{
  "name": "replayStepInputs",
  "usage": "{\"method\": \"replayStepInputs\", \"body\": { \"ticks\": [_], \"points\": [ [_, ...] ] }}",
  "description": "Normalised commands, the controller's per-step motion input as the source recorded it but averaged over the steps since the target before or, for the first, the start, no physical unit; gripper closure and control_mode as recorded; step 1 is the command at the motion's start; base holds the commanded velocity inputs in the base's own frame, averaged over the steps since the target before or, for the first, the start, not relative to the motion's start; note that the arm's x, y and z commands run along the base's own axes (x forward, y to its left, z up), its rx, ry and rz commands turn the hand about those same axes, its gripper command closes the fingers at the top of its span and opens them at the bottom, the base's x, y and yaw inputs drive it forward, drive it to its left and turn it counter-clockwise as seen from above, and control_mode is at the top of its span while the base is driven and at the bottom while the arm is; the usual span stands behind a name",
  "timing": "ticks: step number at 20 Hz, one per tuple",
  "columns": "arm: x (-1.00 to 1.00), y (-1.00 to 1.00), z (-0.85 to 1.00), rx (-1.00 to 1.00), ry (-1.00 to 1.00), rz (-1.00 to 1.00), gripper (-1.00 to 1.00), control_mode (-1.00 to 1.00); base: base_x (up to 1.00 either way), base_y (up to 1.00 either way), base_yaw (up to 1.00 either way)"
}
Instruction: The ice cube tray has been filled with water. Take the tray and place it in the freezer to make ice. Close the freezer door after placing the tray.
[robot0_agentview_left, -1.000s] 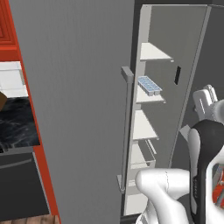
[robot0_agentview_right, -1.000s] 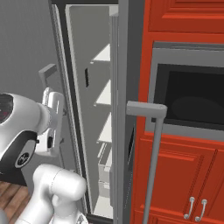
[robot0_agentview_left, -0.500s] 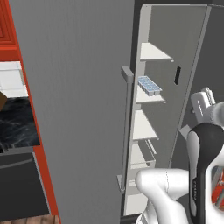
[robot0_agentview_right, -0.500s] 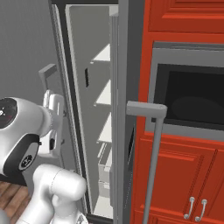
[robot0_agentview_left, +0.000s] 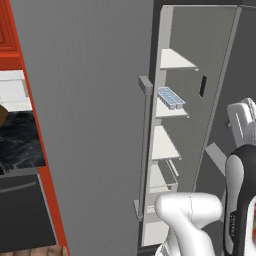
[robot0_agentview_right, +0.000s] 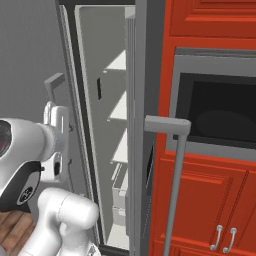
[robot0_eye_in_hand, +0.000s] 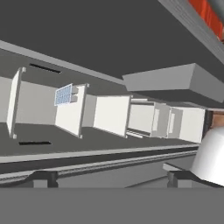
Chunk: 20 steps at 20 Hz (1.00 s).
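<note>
The small flat pale grey ice cube tray with its two rows of square cells already lies on a white shelf inside the tall narrow grey freezer, toward 1 o'clock in the left base view, and its cells hold the glossy pale blue water. The other white shelves above and below it look bare, and a pale drawer sits lower down. The tool hangs outside the compartment with its two dark fingertips spread wide and nothing between them. What remains, judging from this, is closing the tall grey freezer door, which stands swung out with its vertical grey bar handle at about 5 o'clock in the right base view. The main risk is a hard or glancing push: a slam could jolt the shelf and slop water out of the cells, and a push near the hinge side may leave the door ajar. The arm's white elbow sits close to the opening and could be caught by the swinging door.
</note>
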Motion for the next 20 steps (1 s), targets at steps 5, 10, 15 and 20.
{"method": "replayStepInputs", "body": {
  "ticks": [5, 10, 15, 20],
  "points": [
    [-0.22, 0.15, 0.00, -0.01, 0.00, 0.00, -1.00, -1.00, 0.00, 0.00, 0.00],
    [-0.16, 0.08, 0.00, -0.01, 0.00, 0.00, -1.00, 1.00, -0.46, 0.13, 0.00],
    [0.00, 0.00, 0.00, 0.00, 0.00, 0.00, -1.00, 1.00, -0.95, 0.26, 0.00],
    [0.00, 0.00, 0.00, 0.00, 0.00, 0.00, -1.00, 1.00, -0.90, 0.25, 0.00]
  ]
}}
